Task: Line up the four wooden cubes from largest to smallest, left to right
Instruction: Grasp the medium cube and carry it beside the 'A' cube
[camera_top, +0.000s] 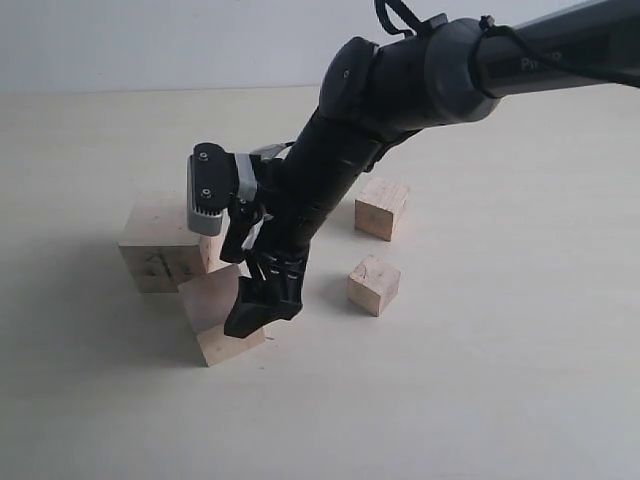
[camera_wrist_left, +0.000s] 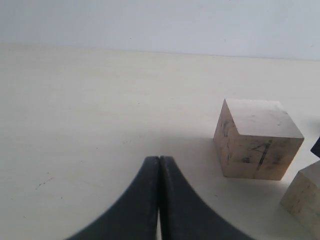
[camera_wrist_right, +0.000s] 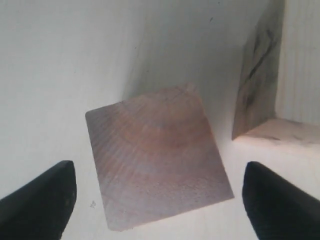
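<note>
since the second cube (camera_wrist_right: 157, 157) is sitting crooked beside the biggest cube (camera_top: 155, 240), the right jaws are hanging wide apart around it, maybe to straighten it; the left jaws are pressing together, empty.

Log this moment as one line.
right gripper open around second-largest cube | left gripper shut, empty | largest cube beside it | row unfinished

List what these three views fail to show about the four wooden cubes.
Exterior view: the right arm covers part of the second-largest cube.
Left wrist view: the frame corner cuts that cube off.
Right wrist view: the frame edge crops the largest cube; the two smaller cubes fall outside.
</note>
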